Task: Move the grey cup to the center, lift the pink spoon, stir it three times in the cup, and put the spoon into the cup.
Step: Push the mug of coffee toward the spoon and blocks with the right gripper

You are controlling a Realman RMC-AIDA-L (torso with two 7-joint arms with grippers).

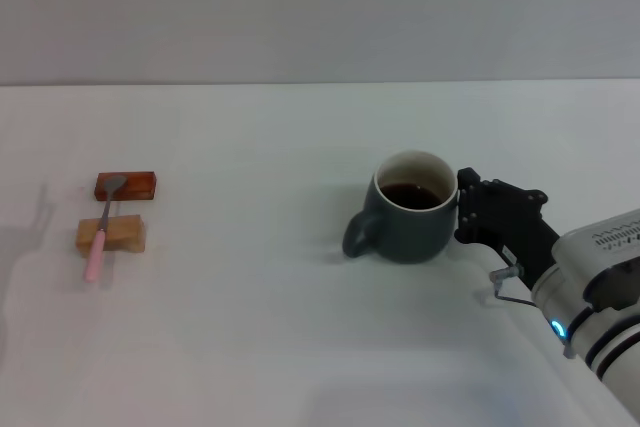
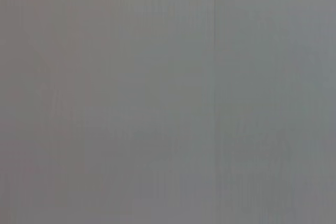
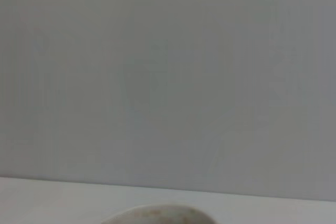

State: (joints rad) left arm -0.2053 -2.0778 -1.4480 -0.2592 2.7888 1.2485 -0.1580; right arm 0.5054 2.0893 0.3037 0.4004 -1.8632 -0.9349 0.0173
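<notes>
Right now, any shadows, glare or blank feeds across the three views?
Head view: soft even light, no glare; faint shadow beside the grey cup near its handle, and a dim one at the table's left edge. Left wrist view: featureless grey. Right wrist view: mostly blank wall, the cup's rim blurred.

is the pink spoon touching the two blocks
Touching. The head view shows the pink spoon lying across the tan block, its metal end resting on the reddish block.

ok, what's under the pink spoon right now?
The pink spoon lies across two blocks: its bowl on the reddish-brown block, its handle over the tan wooden block, its tip over the table. The block tops beneath it are covered.
</notes>
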